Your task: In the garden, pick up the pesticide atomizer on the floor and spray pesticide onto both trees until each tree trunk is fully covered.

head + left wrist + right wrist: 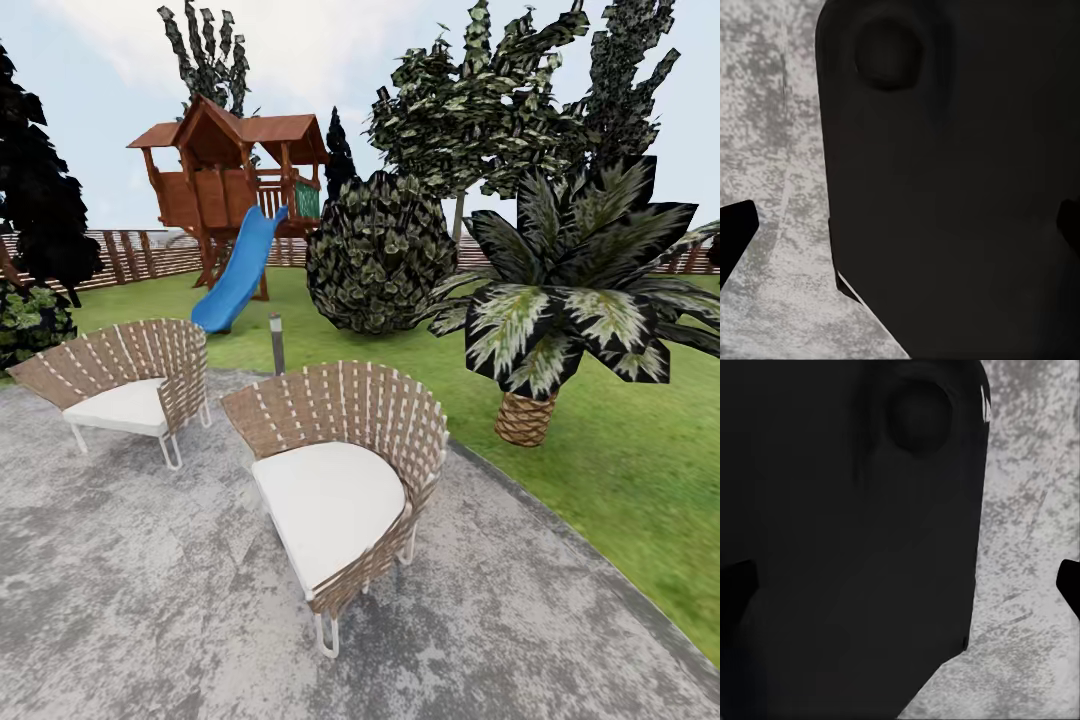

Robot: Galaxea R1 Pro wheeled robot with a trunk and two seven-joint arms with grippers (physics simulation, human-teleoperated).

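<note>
The pesticide atomizer is out of view. The garden lawn (620,450) spreads green to a slatted brown fence (140,255). A tall leafy tree (470,110) rises behind a round bush (380,255), with a strip of its pale trunk (458,215) showing. In the left wrist view my left gripper (900,229) is open over grey paving (772,150), its dark fingertips (735,232) at the picture's two sides, with a dark part of the robot's body (960,187) between them. My right gripper (900,585) is open the same way, with nothing held.
Two wicker chairs with white cushions (340,480) (130,385) stand on the grey stone patio (150,600) just ahead. A short palm (560,300) grows at the right on the grass. A wooden playhouse (235,170) with a blue slide (240,270) and a short lamp post (277,342) stand beyond.
</note>
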